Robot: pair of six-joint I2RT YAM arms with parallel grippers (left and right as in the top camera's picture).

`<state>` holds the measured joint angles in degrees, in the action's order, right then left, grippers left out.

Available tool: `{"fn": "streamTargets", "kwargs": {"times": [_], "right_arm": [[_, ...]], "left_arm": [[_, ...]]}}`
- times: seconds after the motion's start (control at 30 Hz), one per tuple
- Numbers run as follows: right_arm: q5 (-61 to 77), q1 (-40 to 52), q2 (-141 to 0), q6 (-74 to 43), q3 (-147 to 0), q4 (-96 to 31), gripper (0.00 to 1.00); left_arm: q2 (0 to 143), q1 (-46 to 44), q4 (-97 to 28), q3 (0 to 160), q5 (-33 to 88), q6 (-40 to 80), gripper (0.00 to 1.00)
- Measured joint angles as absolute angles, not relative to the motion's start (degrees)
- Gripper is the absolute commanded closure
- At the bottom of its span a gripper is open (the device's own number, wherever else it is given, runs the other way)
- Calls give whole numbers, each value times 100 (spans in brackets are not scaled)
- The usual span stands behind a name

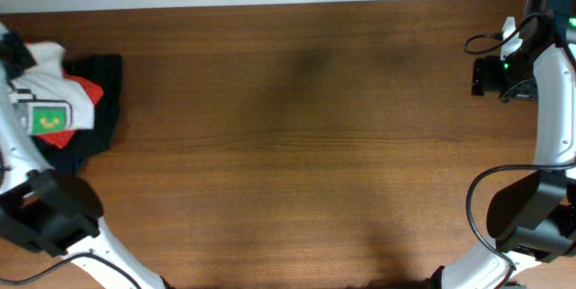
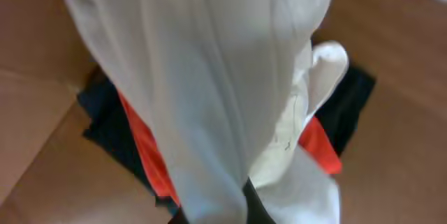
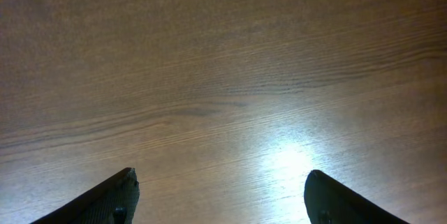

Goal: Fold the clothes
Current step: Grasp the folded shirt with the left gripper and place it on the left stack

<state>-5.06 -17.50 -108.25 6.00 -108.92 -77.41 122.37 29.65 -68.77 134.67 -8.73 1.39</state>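
step in hand: laying the white t-shirt (image 2: 209,77) onto the pile. it is at the left edge of the bench (image 1: 297,145), toward the far side, bunched on top of a red shirt (image 2: 143,158) and a dark garment (image 2: 105,123).

left gripper (image 2: 246,206): only a dark sliver of it shows under the cloth. the white fabric gathers right at it and hangs up off the pile, so we judge it clamped on the t-shirt. the jaws themselves are mostly hidden.

right gripper (image 3: 220,175): fingers wide apart, holding nothing, over bare wood near the far right corner.

next move, as we judge it: let go of the t-shirt on the pile at the left edge. the right arm stays idle.

views compared:
- overhead shows the green print (image 1: 49,118) on the t-shirt and how well apart the two arms are; the left wrist shows neither.
- left wrist shows the white cloth lifted clear of the red and dark layers; overhead reads it as one heap.
- right wrist shows only wood grain and glare.
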Motion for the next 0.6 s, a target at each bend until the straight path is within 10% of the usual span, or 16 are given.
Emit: {"fn": "streamTargets", "kwargs": {"times": [0.27, 0.33, 0.37, 0.6], "right_arm": [[-506, -1750, -10825, 600, -10892, -7738, 21], [-506, -1750, -10825, 602, -10892, -7738, 21], [-506, -1750, -10825, 600, -10892, -7738, 20], [-506, -1750, -10825, 607, -10892, -7741, 7]], "left_arm": [[12892, 3544, -6552, 13467, -211, 137, 89], [12949, 3732, -6554, 13467, -211, 169, 18], [12969, 3820, -6554, 13467, -235, 123, 1], [13017, 4023, -7303, 13747, -576, 91, 1]]}}
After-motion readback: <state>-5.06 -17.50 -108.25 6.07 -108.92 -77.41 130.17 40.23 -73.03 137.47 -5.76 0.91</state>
